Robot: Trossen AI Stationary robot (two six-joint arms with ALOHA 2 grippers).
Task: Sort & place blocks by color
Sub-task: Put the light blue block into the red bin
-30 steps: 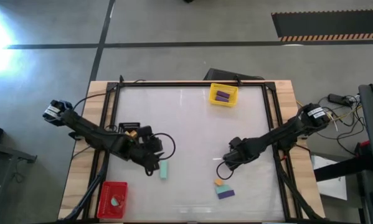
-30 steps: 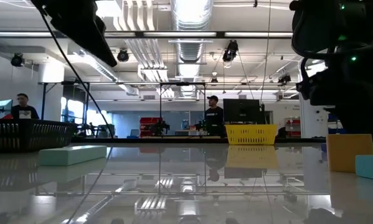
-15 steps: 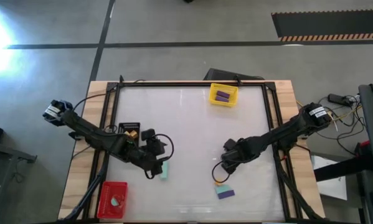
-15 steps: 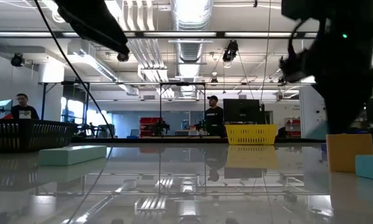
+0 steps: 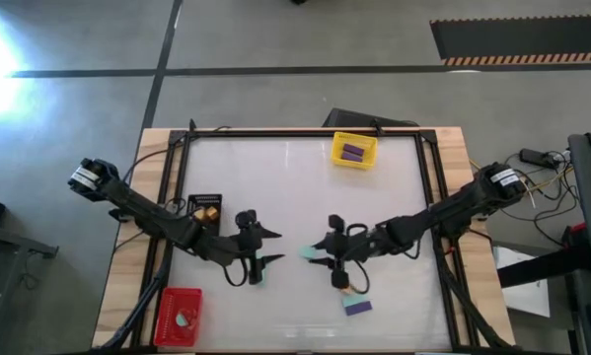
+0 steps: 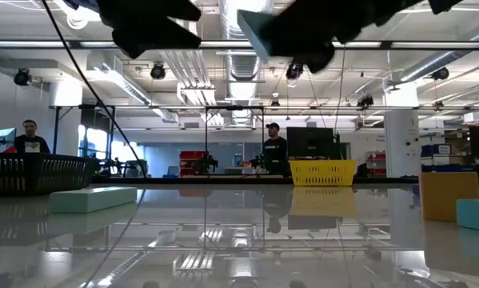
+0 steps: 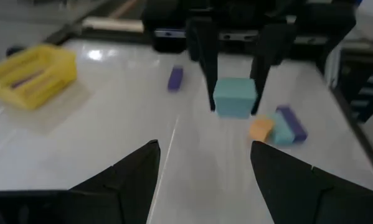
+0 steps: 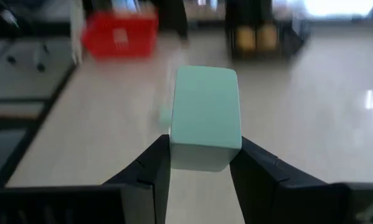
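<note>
My right gripper (image 5: 317, 250) hangs over the table's middle, pointing toward the left edge, shut on a mint block (image 8: 205, 118); the left wrist view shows the same mint block (image 7: 235, 98). My left gripper (image 5: 279, 246) faces it from the left, open and holding nothing. Below it a mint bar (image 5: 258, 270) lies flat on the table. An orange cube (image 5: 346, 288), a mint bar (image 5: 358, 293) and a purple bar (image 5: 357, 307) lie together toward the near edge. One purple block (image 7: 175, 78) lies alone. My right gripper pinches the mint block between its two fingers (image 8: 155, 165), on two opposite sides near its back end (image 8: 198, 158). The fingers come nearly level from the table's right. The block sticks out past the fingertips, lifted clear of the table.
A yellow tray (image 5: 340, 156) at the far edge holds a purple bar (image 5: 352, 152). A red tray (image 5: 167, 318) stands at the near left corner. A black tray (image 5: 197, 200) with orange cubes (image 5: 208, 210) sits at the left.
My right gripper has risen from beside the pile with the mint block, moved toward the table's left and swung from pointing down to nearly level, rolling as it went. My left gripper has tipped up from pointing down to nearly level, facing the right gripper, still open.
</note>
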